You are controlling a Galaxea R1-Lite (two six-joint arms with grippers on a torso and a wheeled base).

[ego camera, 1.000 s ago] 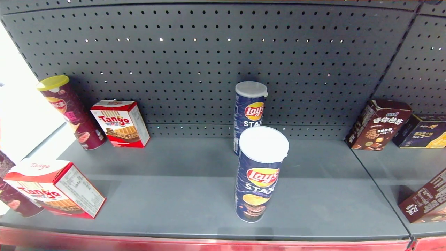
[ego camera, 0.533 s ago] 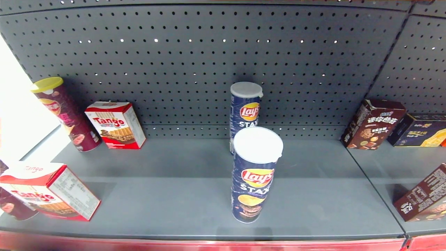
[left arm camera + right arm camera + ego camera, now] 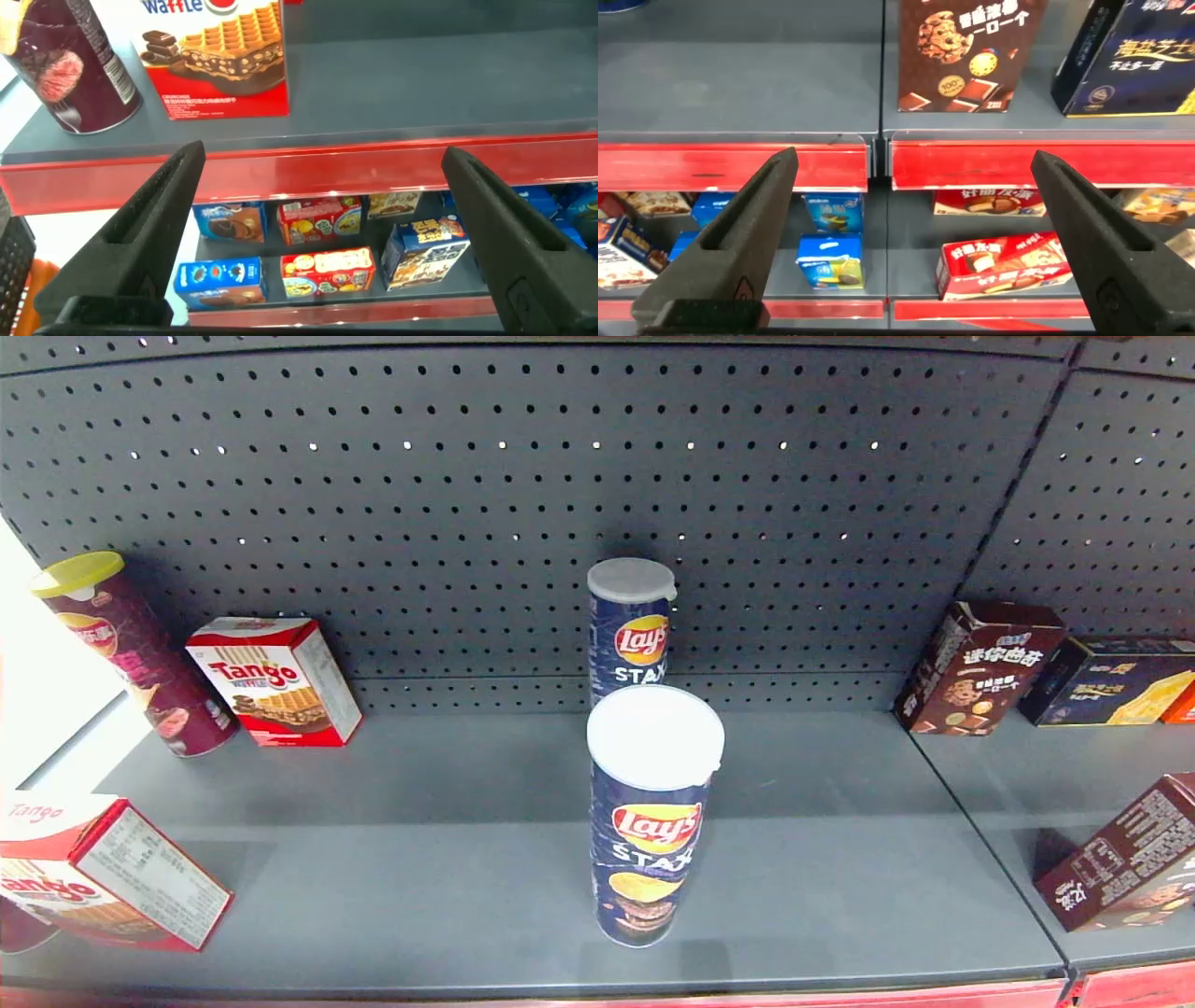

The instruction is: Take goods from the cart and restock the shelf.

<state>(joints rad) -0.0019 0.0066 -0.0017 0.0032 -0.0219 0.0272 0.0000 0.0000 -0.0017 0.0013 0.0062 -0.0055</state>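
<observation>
The left end effector (image 3: 322,154) is open with nothing between its jaws, and hangs in front of the red front strip (image 3: 327,173) of the shelf (image 3: 840,859); the right end effector (image 3: 915,157) is also open and empty, facing the same strip beside a seam between two shelf sections. In the head view, the grey shelf fills the lower half of the frame, backed by a dark pegboard panel (image 3: 467,476). At the centre a blue chip can (image 3: 649,821) stands upright, with a second blue chip can (image 3: 627,625) directly behind it against the panel. At middle left a maroon can (image 3: 131,653) with a yellow lid stands just beside a red wafer box (image 3: 275,681); another wafer box (image 3: 103,877) sits at lower left. At middle right stand a brown chocolate box (image 3: 976,667) and a dark blue box (image 3: 1111,686), with a tilted brown box (image 3: 1120,868) at lower right. Through the left wrist view, a lower shelf (image 3: 327,271) carries small packets.
</observation>
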